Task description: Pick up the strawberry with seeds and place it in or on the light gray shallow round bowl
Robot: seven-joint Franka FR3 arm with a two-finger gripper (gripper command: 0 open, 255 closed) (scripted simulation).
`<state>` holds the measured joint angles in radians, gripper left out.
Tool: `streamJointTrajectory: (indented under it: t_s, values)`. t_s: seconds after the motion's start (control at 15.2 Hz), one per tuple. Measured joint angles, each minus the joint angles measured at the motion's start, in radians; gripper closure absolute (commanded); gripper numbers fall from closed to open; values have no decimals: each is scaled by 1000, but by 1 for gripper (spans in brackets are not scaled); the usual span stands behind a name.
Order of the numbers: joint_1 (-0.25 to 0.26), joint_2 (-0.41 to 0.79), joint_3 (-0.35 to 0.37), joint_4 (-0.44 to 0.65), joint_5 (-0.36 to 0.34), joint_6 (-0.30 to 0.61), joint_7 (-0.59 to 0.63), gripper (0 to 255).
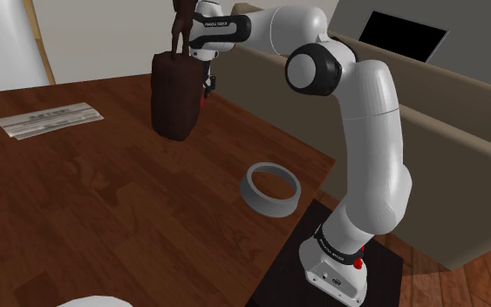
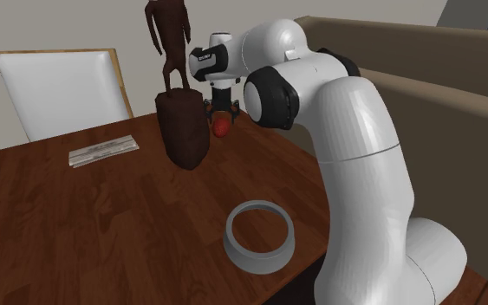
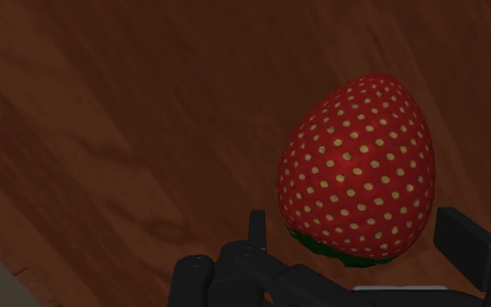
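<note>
While the dark wooden table (image 1: 104, 201) with its reddish grain filled most of the room's foreground, a beige sofa (image 1: 461, 148) ran along its far side, with a flat black area (image 1: 405, 35) above the sofa back, and a wood-framed chair (image 2: 60, 87) with a white cushion stood at another edge. A folded newspaper (image 2: 103, 152) lay flat near that chair. A dark brown figure statue (image 2: 184, 130) rose from a block base near the middle of the table, and the light gray shallow round bowl (image 2: 257, 260) sat on the table close to the arm's black stand (image 1: 287, 270), well apart from the statue. The white arm (image 2: 354, 173) reached over to the statue, and the gripper (image 2: 220, 113) pointed down just beside the block base, on its side toward the sofa. Its black fingers (image 3: 470, 244) were open on either side of the red strawberry (image 3: 357, 170) dotted with pale seeds, not yet gripping it, near the green leafy end. The strawberry's long axis ran along the fingers, leafy end toward the hand and rounded tip away from it, down toward the table; whether the tip touched the wood could not be told
</note>
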<state>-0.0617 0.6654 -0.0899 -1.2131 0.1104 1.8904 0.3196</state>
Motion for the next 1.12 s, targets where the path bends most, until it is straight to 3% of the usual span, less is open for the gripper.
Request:
streamJointTrajectory:
  t_s: [0.26,0.33,1.12]
  values:
    - [0,2,0,1,0,2,0,0]
    - [0,2,0,1,0,2,0,255]
    - [-1,0,0,14,0,-13,1,255]
